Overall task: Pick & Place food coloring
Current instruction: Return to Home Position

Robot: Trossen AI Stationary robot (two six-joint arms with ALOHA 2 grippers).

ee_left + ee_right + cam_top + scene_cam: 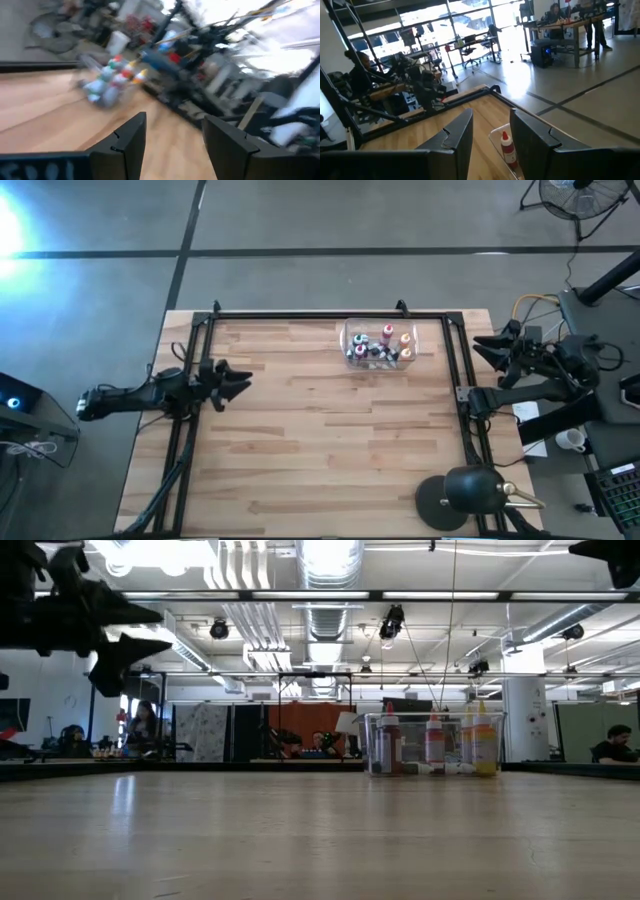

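Left arm [130,397], right arm [545,375] dark; fingers [456,136] black, angular.

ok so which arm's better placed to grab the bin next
Right, probably: the right pincer, open, sits level with the bin and nearer it. The left pincer, also open, is farther off.

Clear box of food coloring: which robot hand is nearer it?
Right. The right hand is off to the right of the box; the left hand is farther away on its left.
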